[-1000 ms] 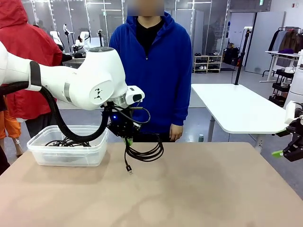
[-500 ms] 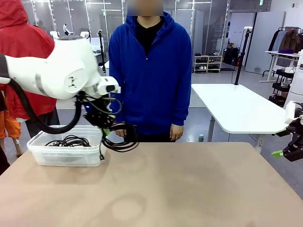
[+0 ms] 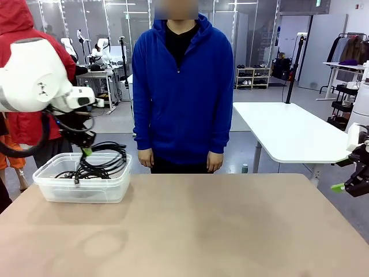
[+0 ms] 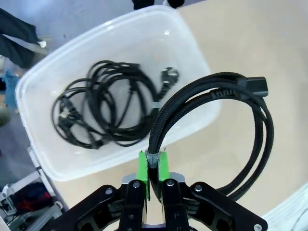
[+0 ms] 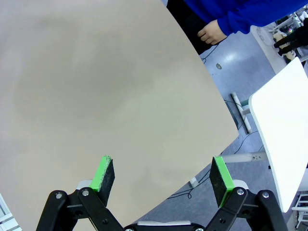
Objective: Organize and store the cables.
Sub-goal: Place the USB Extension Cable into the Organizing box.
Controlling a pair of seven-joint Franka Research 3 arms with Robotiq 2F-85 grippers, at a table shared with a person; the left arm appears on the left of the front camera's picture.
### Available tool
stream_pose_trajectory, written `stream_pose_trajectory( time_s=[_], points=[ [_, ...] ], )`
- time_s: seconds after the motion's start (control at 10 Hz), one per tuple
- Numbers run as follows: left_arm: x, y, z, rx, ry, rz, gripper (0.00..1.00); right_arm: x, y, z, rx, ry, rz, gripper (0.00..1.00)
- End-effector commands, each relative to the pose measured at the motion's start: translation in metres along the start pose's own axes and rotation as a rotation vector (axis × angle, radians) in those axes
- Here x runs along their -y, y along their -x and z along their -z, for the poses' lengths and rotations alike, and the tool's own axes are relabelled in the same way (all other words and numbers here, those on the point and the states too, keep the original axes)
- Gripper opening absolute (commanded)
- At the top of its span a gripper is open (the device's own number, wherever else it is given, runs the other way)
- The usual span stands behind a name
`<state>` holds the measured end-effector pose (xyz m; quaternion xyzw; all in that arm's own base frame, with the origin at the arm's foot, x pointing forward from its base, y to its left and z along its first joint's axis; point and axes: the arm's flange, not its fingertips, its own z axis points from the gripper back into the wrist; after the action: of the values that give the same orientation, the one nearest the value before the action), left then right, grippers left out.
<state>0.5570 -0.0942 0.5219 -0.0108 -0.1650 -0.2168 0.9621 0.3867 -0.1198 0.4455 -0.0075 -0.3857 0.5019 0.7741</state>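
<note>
The left gripper (image 4: 153, 179) is clenching a thick braided black cable coil (image 4: 226, 130) between its green pads, holding it above the clear rectangular plastic bin (image 3: 81, 187) at the left end of the tan worktop (image 3: 219, 231). The coil is dangling partly over the bin's near rim, seemingly so it can drop inside. A thinner bundle of black cables (image 4: 103, 110) is already lying on the bin's floor. The right gripper (image 5: 162, 179) is hanging with fingers spread wide and nothing between them, over the worktop's right edge. A person in a blue hoodie (image 3: 183, 86) is standing at the far side, arms down.
</note>
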Motion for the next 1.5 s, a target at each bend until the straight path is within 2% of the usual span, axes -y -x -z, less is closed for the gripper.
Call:
stream_pose_trajectory(
  time_s=[0.0, 0.3, 0.6, 1.0, 1.3, 1.4],
  points=[
    [-0.028, -0.011, -0.002, -0.021, 0.026, 0.030, 0.00, 0.001, -0.003, -0.001, -0.007, -0.008, 0.024, 1.00],
    [-0.068, -0.026, 0.013, -0.019, 0.016, 0.035, 0.00, 0.001, -0.003, -0.001, -0.007, -0.008, 0.024, 1.00],
    [-0.077, -0.045, 0.041, 0.004, -0.032, 0.036, 0.00, 0.001, -0.003, -0.001, -0.007, -0.008, 0.024, 1.00],
    [-0.095, -0.046, 0.072, 0.049, -0.125, -0.019, 0.00, 0.001, -0.003, -0.001, -0.007, -0.008, 0.024, 1.00],
    [-0.096, -0.043, 0.078, 0.050, -0.105, -0.040, 0.00, 0.001, -0.003, -0.001, -0.007, -0.008, 0.024, 1.00],
    [-0.096, -0.043, 0.078, 0.045, -0.100, -0.050, 0.29, 0.001, -0.003, -0.001, -0.007, -0.008, 0.024, 1.00]
  ],
)
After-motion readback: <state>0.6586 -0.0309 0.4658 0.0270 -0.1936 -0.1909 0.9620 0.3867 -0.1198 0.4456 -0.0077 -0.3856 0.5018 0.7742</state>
